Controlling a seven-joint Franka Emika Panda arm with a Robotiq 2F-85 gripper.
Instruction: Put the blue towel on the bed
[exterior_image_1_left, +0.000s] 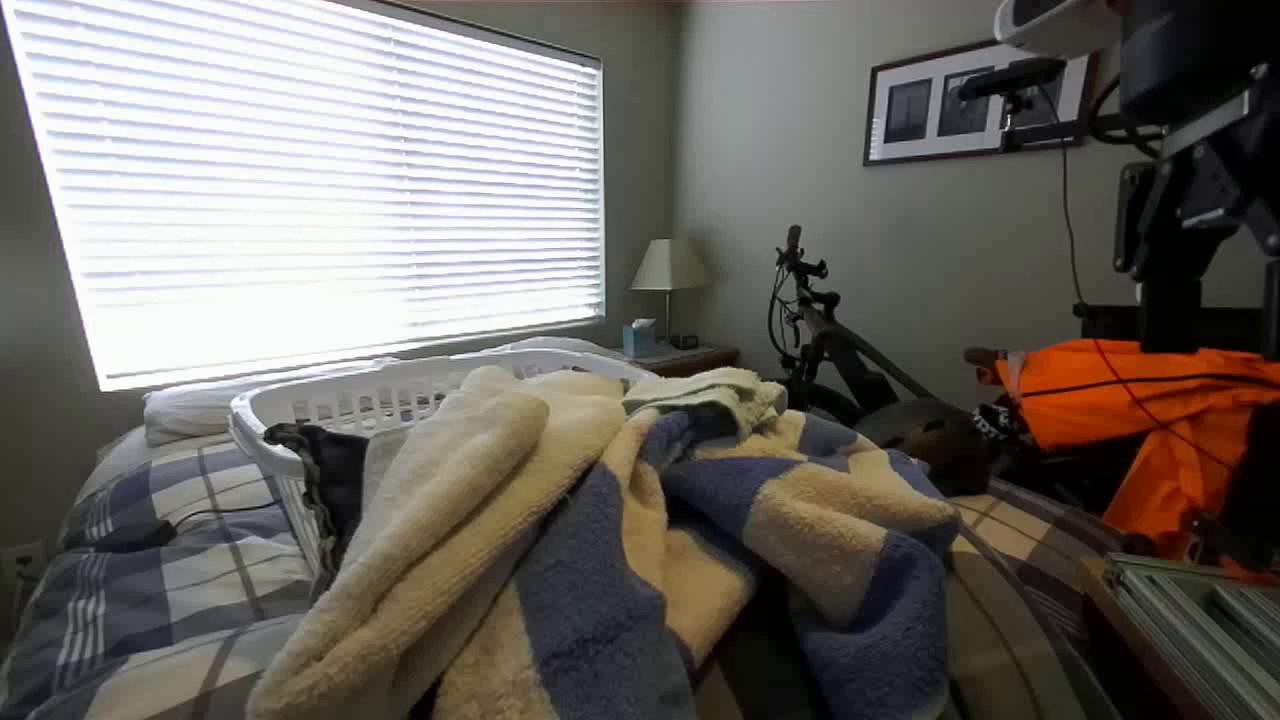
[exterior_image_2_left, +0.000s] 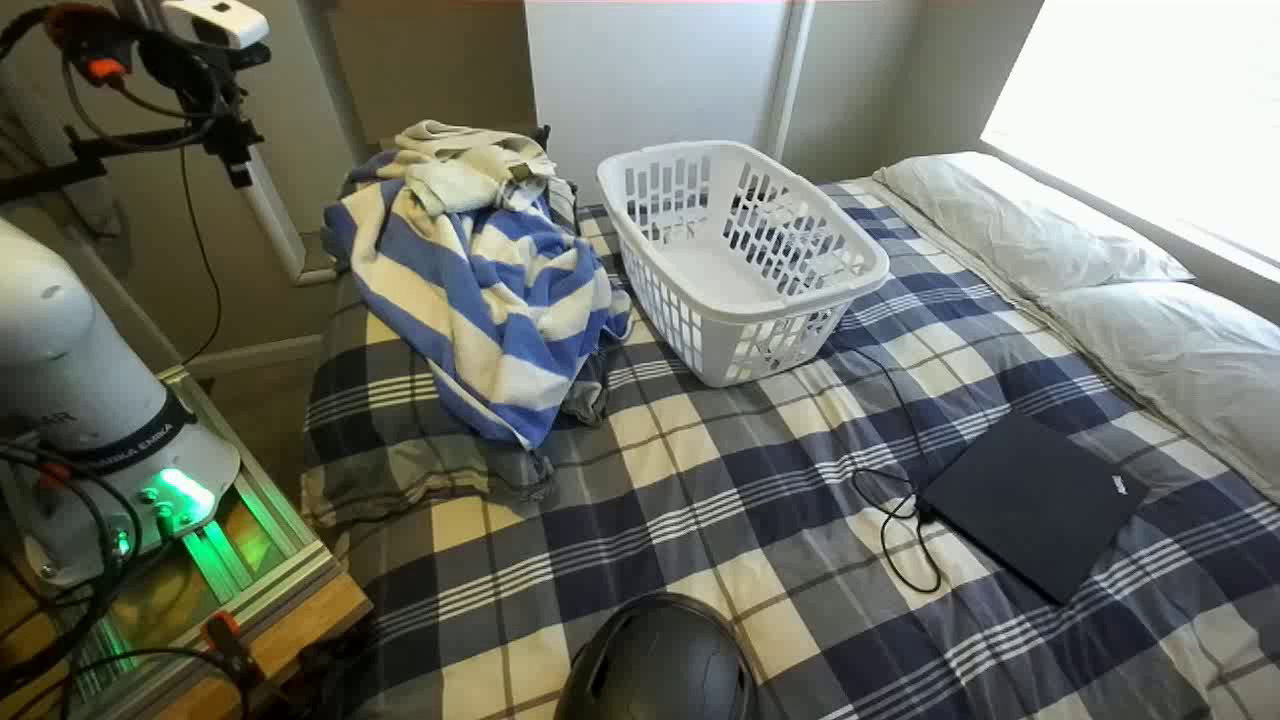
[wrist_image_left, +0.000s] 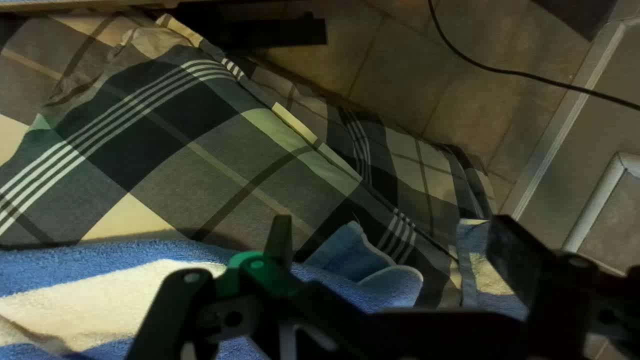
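Note:
The blue-and-cream striped towel (exterior_image_2_left: 490, 310) lies heaped on a corner of the plaid bed (exterior_image_2_left: 760, 490). It also shows in another exterior view (exterior_image_1_left: 590, 590) and along the bottom of the wrist view (wrist_image_left: 125, 295). A cream towel (exterior_image_1_left: 430, 510) and a pale green towel (exterior_image_1_left: 720, 395) lie over part of it. My gripper (exterior_image_1_left: 1222, 330) is at the right, apart from the heap. In the wrist view the gripper (wrist_image_left: 392, 222) has its fingers wide apart with nothing held, above the towel edge and the bed (wrist_image_left: 225, 175).
A white laundry basket (exterior_image_2_left: 735, 315) stands on the bed beside the heap. A black laptop (exterior_image_2_left: 1035, 505) with a cable and a dark helmet (exterior_image_2_left: 660, 665) lie on the bed. A bicycle (exterior_image_1_left: 840, 350) and an orange garment (exterior_image_1_left: 1130, 400) are beyond the bed. Pillows (exterior_image_2_left: 1030, 220) lie by the window.

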